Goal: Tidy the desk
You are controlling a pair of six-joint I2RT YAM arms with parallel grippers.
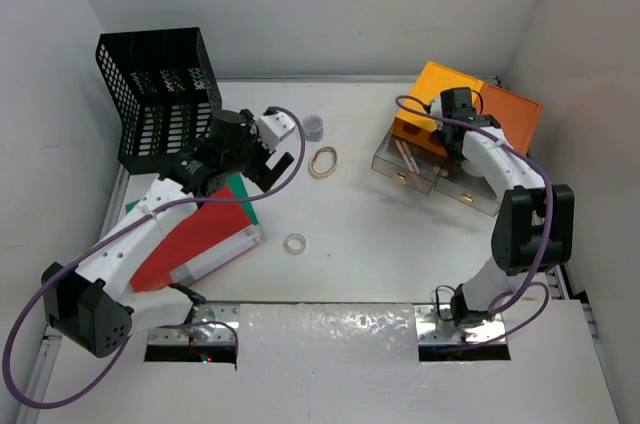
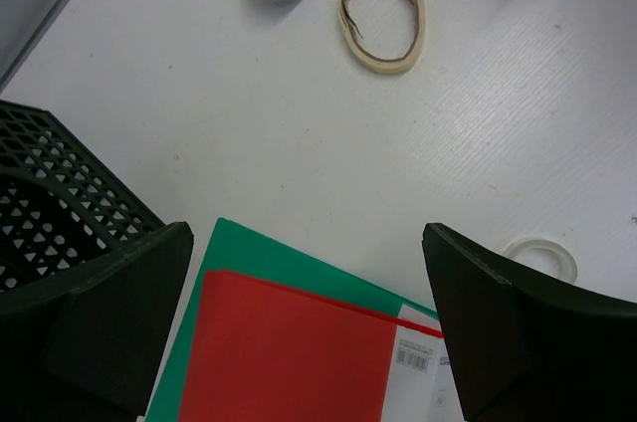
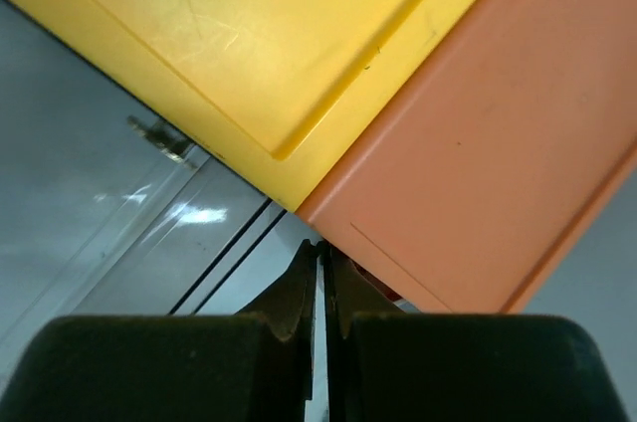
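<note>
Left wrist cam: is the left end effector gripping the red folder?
No: the left end effector is wide open above the red folder.

White desk (image 1: 380, 254), black mesh rack (image 1: 160, 94) left, red folder (image 1: 205, 234) (green folder (image 1: 243, 192) beneath), orange drawer boxes (image 1: 505, 109) right

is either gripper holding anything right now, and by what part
Nothing is held. The left gripper stands open over the red folder; the right gripper is shut with nothing between its jaws, by the orange drawer box.
</note>
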